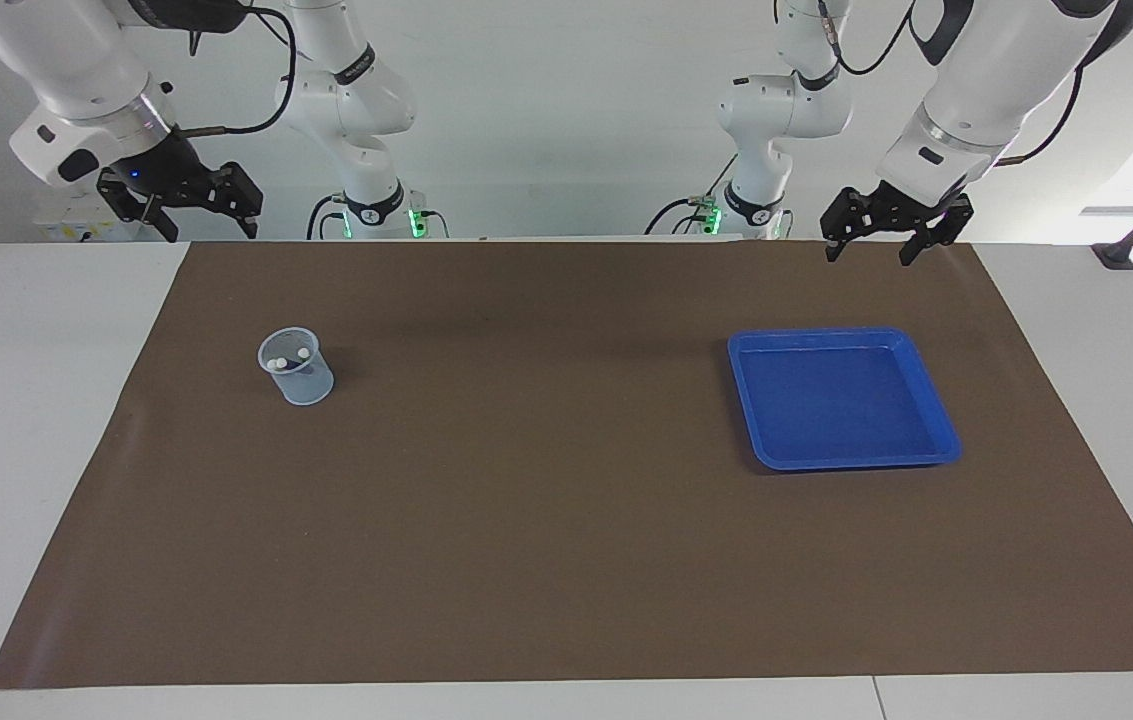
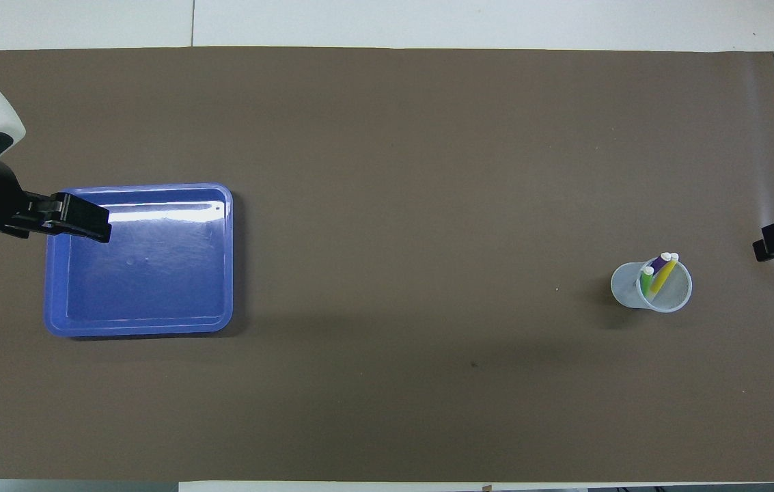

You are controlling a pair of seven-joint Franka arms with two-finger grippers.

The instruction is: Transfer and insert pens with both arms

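Pens (image 2: 656, 273) stand tilted in the clear cup (image 1: 296, 367), well below the right gripper (image 1: 196, 215), its fingers spread like the far-off left gripper's (image 1: 871, 240).

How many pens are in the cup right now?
3, all standing together in the clear cup: the green pen, the purple pen and the yellow pen. None look hidden.
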